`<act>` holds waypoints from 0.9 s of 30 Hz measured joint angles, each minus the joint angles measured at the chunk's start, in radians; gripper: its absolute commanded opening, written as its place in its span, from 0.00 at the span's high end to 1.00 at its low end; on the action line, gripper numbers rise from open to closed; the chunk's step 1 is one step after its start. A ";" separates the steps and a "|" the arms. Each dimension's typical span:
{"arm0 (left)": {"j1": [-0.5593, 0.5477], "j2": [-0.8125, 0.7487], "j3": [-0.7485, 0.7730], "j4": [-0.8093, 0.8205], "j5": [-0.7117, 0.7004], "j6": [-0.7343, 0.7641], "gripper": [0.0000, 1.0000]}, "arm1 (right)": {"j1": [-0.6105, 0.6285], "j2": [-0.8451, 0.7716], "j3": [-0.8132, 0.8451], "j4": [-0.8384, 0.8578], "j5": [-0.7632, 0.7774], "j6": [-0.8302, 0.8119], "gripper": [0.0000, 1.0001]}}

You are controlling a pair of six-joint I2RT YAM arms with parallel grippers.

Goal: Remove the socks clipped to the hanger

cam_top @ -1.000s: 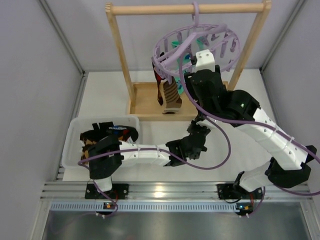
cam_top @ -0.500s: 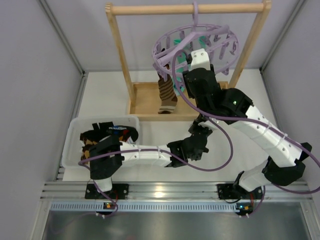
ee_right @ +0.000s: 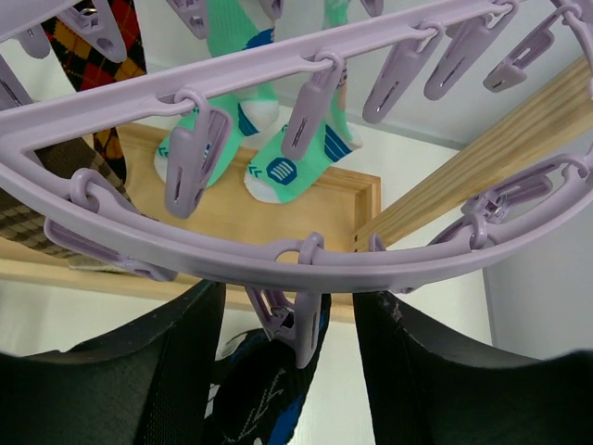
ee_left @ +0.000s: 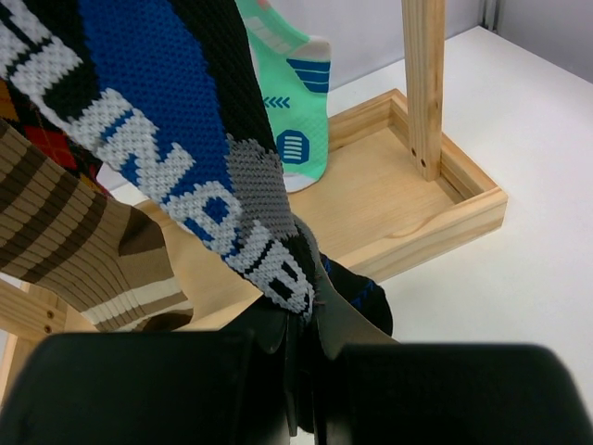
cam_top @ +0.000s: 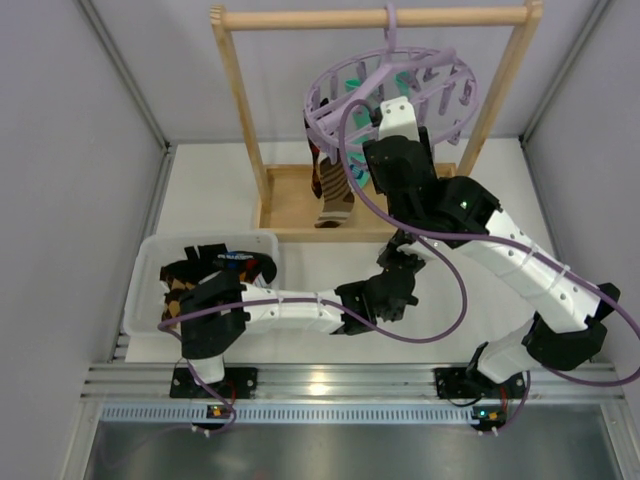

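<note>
Sock (ee_left: 176,120) pinched by left gripper (ee_left: 301,324), right gripper (ee_right: 287,366) perhaps straddling hanger peg (ee_right: 299,323)

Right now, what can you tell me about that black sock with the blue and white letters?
The black sock is knitted, with a blue band, white block letters and a grey patch. It looks stretched on a slant: its lower part is pinched in the left fingers, its top clipped in a lavender peg of the hanger, between the open right fingers.

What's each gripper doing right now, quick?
Left gripper: shut on the black sock, near its heel.
Right gripper: open, fingers straddling a hanger peg above that sock.
</note>
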 measured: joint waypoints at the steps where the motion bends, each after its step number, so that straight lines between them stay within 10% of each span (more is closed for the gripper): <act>1: 0.000 0.003 0.002 0.000 -0.001 0.000 1.00 | 0.001 0.000 -0.001 0.000 0.002 -0.001 0.45; 16: -0.002 0.026 0.024 0.000 -0.003 0.007 1.00 | 0.034 0.000 -0.093 0.127 0.152 -0.069 0.40; 27: -0.006 0.026 0.024 0.000 -0.003 0.007 1.00 | 0.059 -0.001 -0.198 0.296 0.233 -0.182 0.57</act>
